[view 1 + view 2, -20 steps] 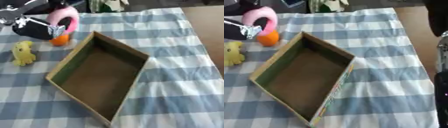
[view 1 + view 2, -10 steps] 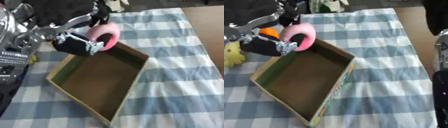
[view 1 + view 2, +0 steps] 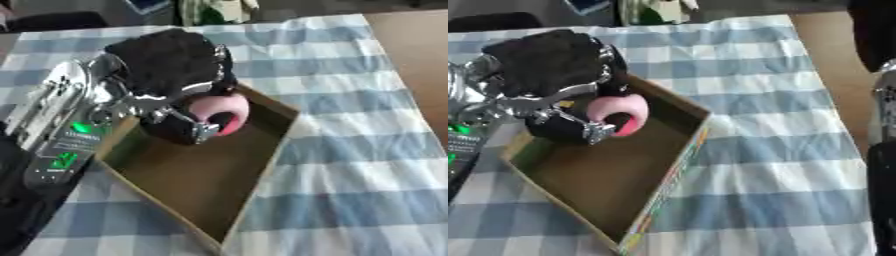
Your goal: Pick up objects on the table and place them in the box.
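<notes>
My left hand (image 3: 175,107) hangs over the far left part of the open cardboard box (image 3: 254,192), fingers curled round a pink ring-shaped soft toy (image 3: 219,112). The toy sits inside the box's outline, above its brown floor; whether it touches the floor I cannot tell. The left arm covers the table to the left, so the yellow toy and the orange ball are hidden. Of the right arm only a dark and silver stretch (image 3: 883,150) shows at the right edge in the right eye view; its hand shows only in part.
The box lies askew on a blue and white checked cloth (image 3: 350,150). A bare brown tabletop (image 3: 416,45) shows at the far right. Green and white things (image 3: 214,10) stand beyond the table's far edge.
The left hand has carried the pink toy from the far left of the table rightwards and down over the box. The arm now hides the yellow toy and orange ball.
</notes>
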